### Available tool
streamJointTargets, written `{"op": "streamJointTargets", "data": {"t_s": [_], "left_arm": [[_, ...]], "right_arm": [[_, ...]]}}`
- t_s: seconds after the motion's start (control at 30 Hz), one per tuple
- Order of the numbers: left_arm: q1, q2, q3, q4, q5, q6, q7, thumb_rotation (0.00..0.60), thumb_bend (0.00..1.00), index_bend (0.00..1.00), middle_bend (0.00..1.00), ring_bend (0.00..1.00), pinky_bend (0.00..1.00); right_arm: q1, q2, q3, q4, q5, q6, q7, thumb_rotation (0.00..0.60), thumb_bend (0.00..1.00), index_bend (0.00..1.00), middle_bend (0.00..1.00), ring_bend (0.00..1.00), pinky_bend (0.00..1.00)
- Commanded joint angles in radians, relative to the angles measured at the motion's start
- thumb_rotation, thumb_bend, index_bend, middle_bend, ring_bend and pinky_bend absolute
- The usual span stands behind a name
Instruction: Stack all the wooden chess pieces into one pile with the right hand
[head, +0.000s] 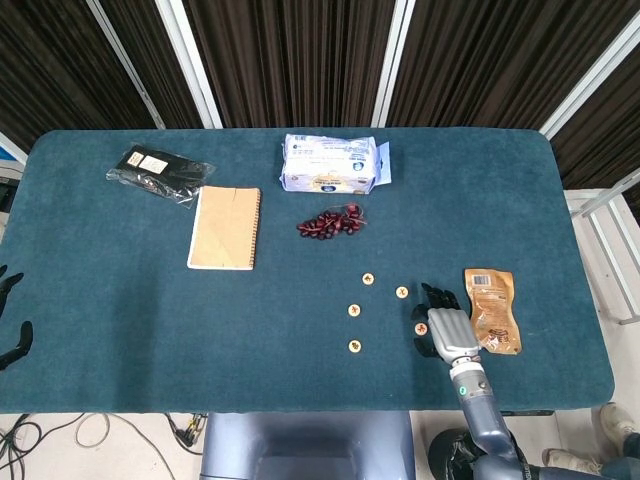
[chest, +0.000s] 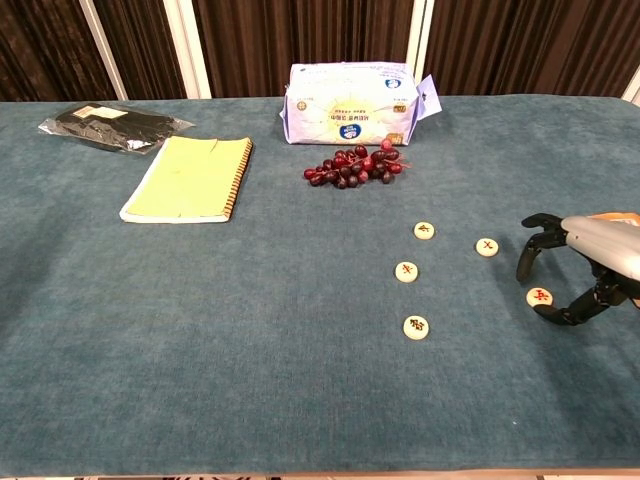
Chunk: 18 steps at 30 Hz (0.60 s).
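At lower right of centre in the head view, five wooden chess pieces are lying flat and apart on the blue tablecloth (head: 150, 300). Reading left to right in the chest view: the middle piece, the nearest piece, the upper piece (chest: 424, 230), the fourth piece (chest: 487, 246) and the rightmost piece (chest: 539, 296). The right hand (chest: 580, 262) is hovering at the right edge of the frame, fingers spread wide and curved downward, holding nothing. The rightmost piece is sitting directly beneath the arch formed by thumb and fingers, so this piece appears the likeliest first pick. The left hand (head: 12, 320) is hovering at the far left edge, well apart; its posture cannot be told.
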Motion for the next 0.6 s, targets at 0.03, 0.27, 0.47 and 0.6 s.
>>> {"op": "streamJointTargets", "data": {"t_s": [0.03,0.27,0.47,0.6], "left_arm": [[0.000,0.000,0.001,0.000,0.001,0.000,0.001,0.600,0.49,0.12,0.00,0.00,0.00],[0.000,0.001,-0.005,0.001,-0.008,0.002,-0.004,0.600,0.49,0.12,0.00,0.00,0.00],[0.000,0.002,-0.004,0.000,-0.005,0.002,-0.001,0.600,0.49,0.12,0.00,0.00,0.00],[0.001,0.004,-0.009,0.000,-0.014,0.004,-0.007,0.600,0.49,0.12,0.00,0.00,0.00]], "right_arm": [[-0.001,-0.006,-0.001,0.013,-0.002,0.001,0.006,0.600,0.41,0.44,0.00,0.00,0.00],[0.001,-0.019,0.001,0.047,-0.009,-0.007,0.030,0.600,0.41,0.45,0.00,0.00,0.00],[0.003,-0.021,0.005,0.061,-0.005,-0.011,0.035,0.600,0.41,0.46,0.00,0.00,0.00],[0.005,-0.020,0.008,0.069,0.000,-0.016,0.036,0.600,0.41,0.46,0.00,0.00,0.00]]}}
